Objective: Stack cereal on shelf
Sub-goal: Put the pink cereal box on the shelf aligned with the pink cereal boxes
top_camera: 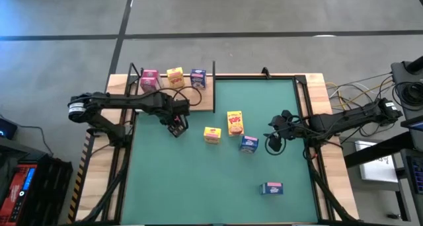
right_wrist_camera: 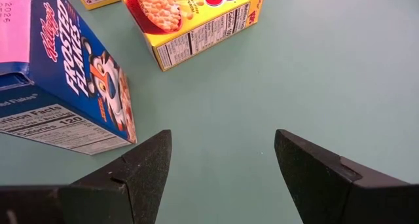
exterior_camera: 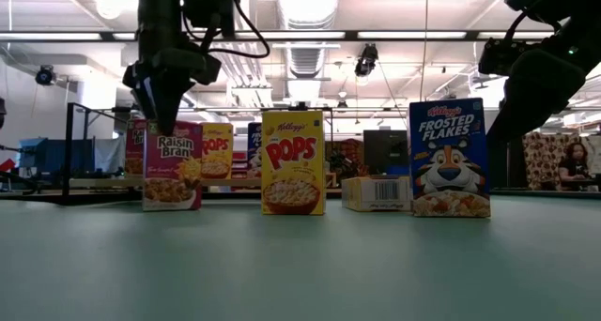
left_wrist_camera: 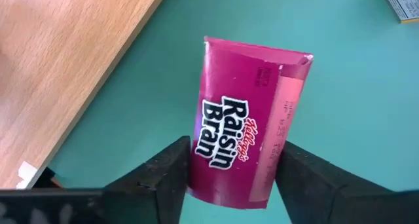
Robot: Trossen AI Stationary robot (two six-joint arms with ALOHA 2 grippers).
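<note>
1. Right now the left gripper (left_wrist_camera: 226, 178) is over the green mat (top_camera: 198, 186), just beside the shelf (top_camera: 205, 99) edge, with its two fingers (left_wrist_camera: 163, 178) around the top of a pink Raisin Bran box (left_wrist_camera: 245, 119). The fingers look like they touch the box sides, but I cannot tell if they squeeze it tight.
2. That pink box stands upright on the mat, at about 6 o'clock from the shelf.
3. On the shelf stand three boxes in a row: a pink one (top_camera: 149, 79), a yellow one (top_camera: 175, 76) and a blue one (top_camera: 198, 77).
4. The right gripper (right_wrist_camera: 222, 162) is spread wide with nothing in it, low over the mat.
5. A blue Frosted Flakes box (right_wrist_camera: 62, 80) stands near it, at 9 o'clock in the high view.
6. A yellow Pops box (top_camera: 235, 122) stands farther on, with a small yellow box (top_camera: 212, 135) lying beside it.
7. Another blue box (top_camera: 271, 188) lies alone, well apart, at 6 o'clock from the right gripper.
</note>
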